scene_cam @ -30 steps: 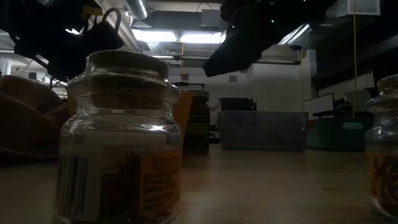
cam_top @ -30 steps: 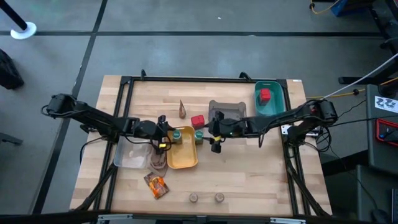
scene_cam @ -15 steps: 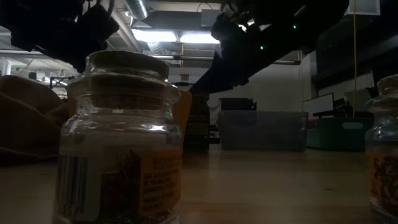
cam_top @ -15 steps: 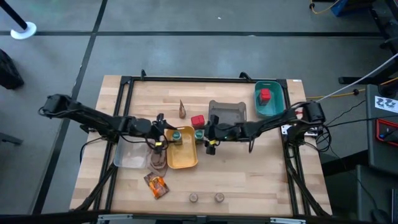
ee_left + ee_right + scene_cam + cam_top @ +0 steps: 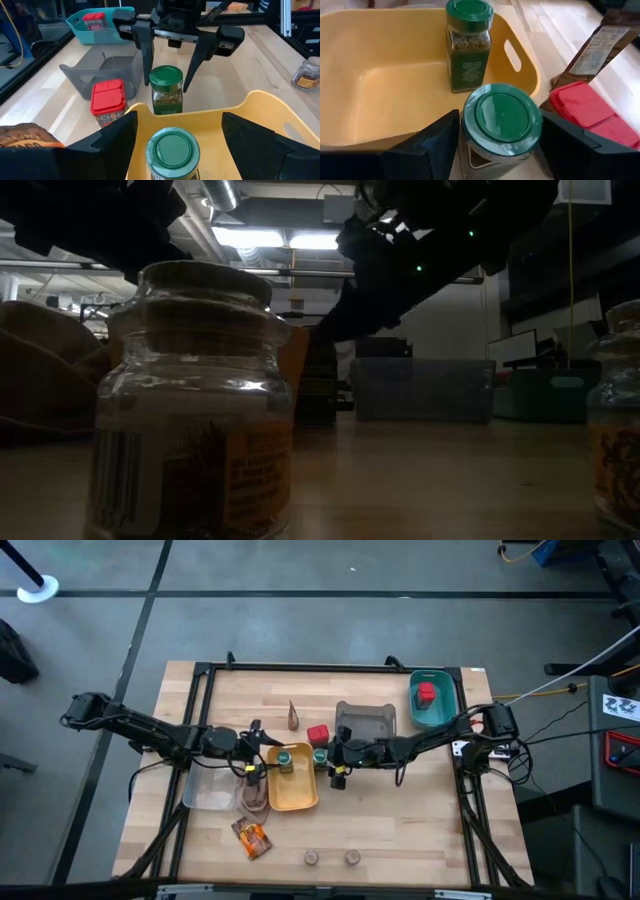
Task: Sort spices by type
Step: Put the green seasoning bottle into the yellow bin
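One green-lidded jar (image 5: 285, 756) stands upright in the yellow tray (image 5: 296, 796). My left gripper (image 5: 260, 756) is open at the tray's left end, its fingers (image 5: 107, 145) on either side of that jar (image 5: 172, 152) without touching it. The second green-lidded jar (image 5: 320, 754) stands on the table just right of the tray. My right gripper (image 5: 331, 758) is open, and its fingers (image 5: 144, 50) flank this jar (image 5: 501, 120) with narrow gaps. One red block (image 5: 318, 734) sits on the table, the other (image 5: 426, 693) in the teal tray (image 5: 445, 710).
The grey tray (image 5: 365, 720) is behind the right gripper, and the dark sachet (image 5: 293, 716) stands behind the yellow tray. Near the front edge lie the orange-brown sachet (image 5: 251, 836) and two tiny round jars (image 5: 312, 858) (image 5: 352, 858). The clear tray (image 5: 210, 790) and the cloth (image 5: 255, 798) are left of the yellow tray.
My right gripper has moved down and now has its fingers around the green-lidded jar beside the yellow tray. My left gripper has risen a little. Both jars have stayed where they were.
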